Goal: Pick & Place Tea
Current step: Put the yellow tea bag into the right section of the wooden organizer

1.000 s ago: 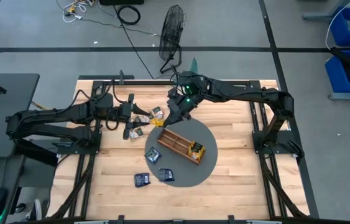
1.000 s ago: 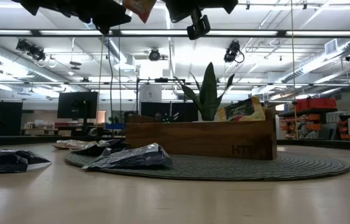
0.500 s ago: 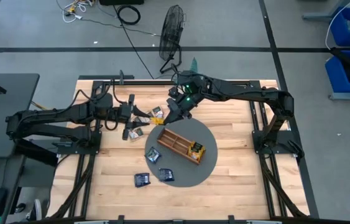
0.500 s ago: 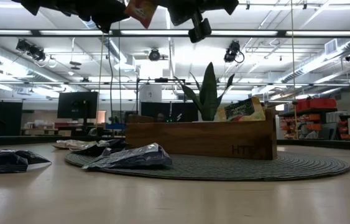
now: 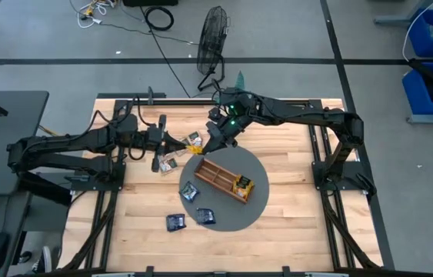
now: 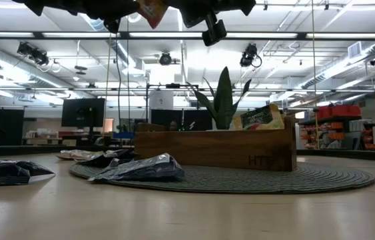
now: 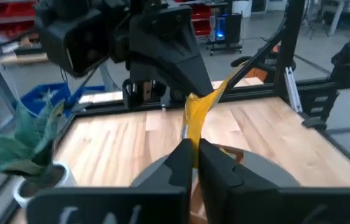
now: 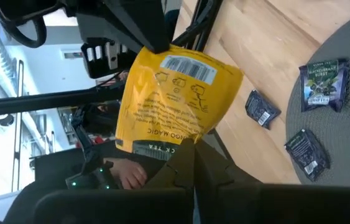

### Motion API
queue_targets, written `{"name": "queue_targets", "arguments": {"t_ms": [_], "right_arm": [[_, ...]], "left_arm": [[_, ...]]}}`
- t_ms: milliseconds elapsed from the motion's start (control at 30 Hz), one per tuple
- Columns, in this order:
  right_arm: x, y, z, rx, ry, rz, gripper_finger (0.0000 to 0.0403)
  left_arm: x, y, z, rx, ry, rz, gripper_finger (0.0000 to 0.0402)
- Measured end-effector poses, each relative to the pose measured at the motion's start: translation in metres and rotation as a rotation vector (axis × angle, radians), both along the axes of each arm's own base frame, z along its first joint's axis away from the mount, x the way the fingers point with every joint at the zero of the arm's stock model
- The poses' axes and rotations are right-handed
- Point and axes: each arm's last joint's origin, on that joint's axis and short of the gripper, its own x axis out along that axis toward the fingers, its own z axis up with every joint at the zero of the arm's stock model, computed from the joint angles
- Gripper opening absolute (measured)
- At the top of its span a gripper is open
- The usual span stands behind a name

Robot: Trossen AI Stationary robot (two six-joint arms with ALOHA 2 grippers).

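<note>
From my station, light is bright and even, coming from ceiling strip lights point(image 6: 174, 37) that glare white in the low view. Shadows on the desk point(image 5: 285, 200) are faint. The left tool's fingers point(image 7: 184, 165) look soft, out of focus up close.

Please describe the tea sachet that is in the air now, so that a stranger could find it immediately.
Above the table's far side, beyond the round grey mat, the left gripper and right gripper meet. Both pinch one yellow sachet between them. It alone hangs in the air; the others lie flat or stand in the wooden tray.
</note>
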Motion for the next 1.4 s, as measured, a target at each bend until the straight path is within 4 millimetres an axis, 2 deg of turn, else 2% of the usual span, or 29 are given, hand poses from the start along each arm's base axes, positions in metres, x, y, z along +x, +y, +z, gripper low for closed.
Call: {"name": "queue_targets", "arguments": {"t_ms": [133, 333, 500, 633, 800, 900, 1167, 1400], "right_arm": [[0.001, 0.000, 0.002, -0.026, -0.039, 0.007, 0.0004], [0.004, -0.001, 0.006, -0.134, -0.150, 0.038, 0.0035], [-0.002, -0.002, 0.017, -0.293, -0.232, 0.006, 0.0068], [-0.010, -0.002, 0.033, -0.453, -0.337, -0.024, 0.0091], [-0.017, 0.007, 0.047, -0.674, -0.427, -0.027, 0.0115], [-0.020, 0.016, 0.051, -0.753, -0.429, -0.032, 0.0129], [-0.020, 0.038, 0.037, -0.815, -0.293, 0.002, 0.0164], [-0.019, 0.051, 0.035, -0.823, -0.287, 0.035, 0.0165]], "left_arm": [[0.000, 0.000, 0.000, -0.091, 0.006, 0.015, 0.0005], [-0.001, 0.000, -0.002, -0.313, 0.042, 0.022, 0.0002], [-0.002, -0.003, -0.007, -0.442, 0.111, -0.015, 0.0002], [-0.002, -0.004, -0.008, -0.495, 0.127, -0.051, 0.0001], [-0.002, -0.004, -0.007, -0.553, 0.128, -0.037, 0.0001], [-0.002, -0.003, -0.006, -0.598, 0.115, -0.022, 0.0001], [-0.001, -0.002, -0.005, -0.643, 0.110, -0.003, 0.0001], [-0.001, -0.002, -0.005, -0.645, 0.105, 0.006, 0.0001]]}}
